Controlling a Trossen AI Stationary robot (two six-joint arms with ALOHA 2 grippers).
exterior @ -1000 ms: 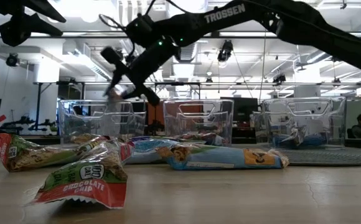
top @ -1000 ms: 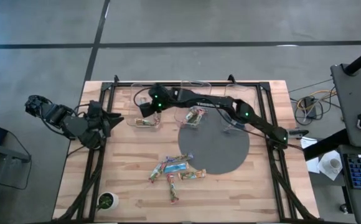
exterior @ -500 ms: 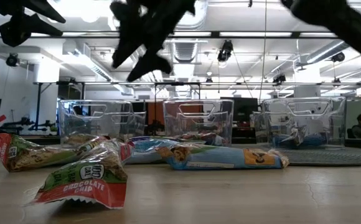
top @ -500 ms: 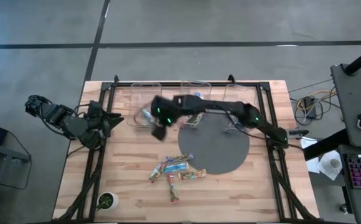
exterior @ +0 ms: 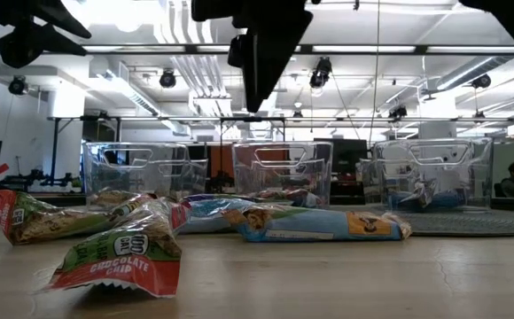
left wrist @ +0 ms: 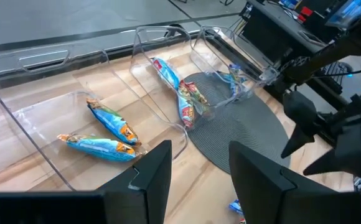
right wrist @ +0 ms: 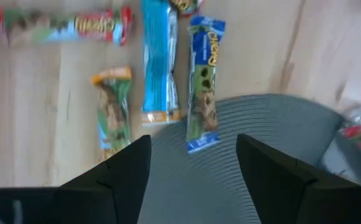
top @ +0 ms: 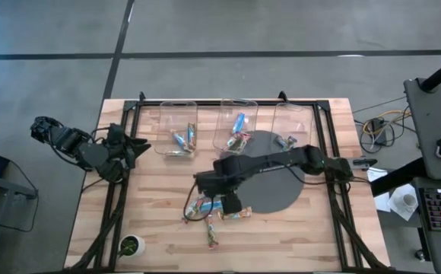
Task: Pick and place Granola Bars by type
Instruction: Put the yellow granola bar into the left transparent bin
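A: Bars (top: 211, 209) are seen heaped loose on the tabletop (top: 152, 221), at about seven o'clock from the grey round mat (top: 270, 186). Why are they left there?

B: They are judged unsorted. Three clear bins (top: 176, 128) are lined along the twelve o'clock edge, and a few bars (left wrist: 109, 127) are already lodged in them, apparently of mixed types in the middle bin, so the heap is what remains.

A: And the right hand (top: 232, 204)?

B: It is hung above the heap, its arm stretched across the mat. In the right wrist view its fingers (right wrist: 121, 171) are seen apart with nothing between them. A blue bar (right wrist: 157, 62) and a blue-green bar (right wrist: 203, 81), the latter overlapping the mat's edge, lie just beyond the fingertips; a green-yellow bar (right wrist: 112, 106) and a red-ended one (right wrist: 62, 26) lie beside them. No contact is shown.

A: What is the pose thought to be for?

B: A descent onto one of the nearest bars, it is judged.

A: The left hand (left wrist: 193, 180)?

B: Parked at nine o'clock inside the tabletop's edge, fingers apart, nothing held.
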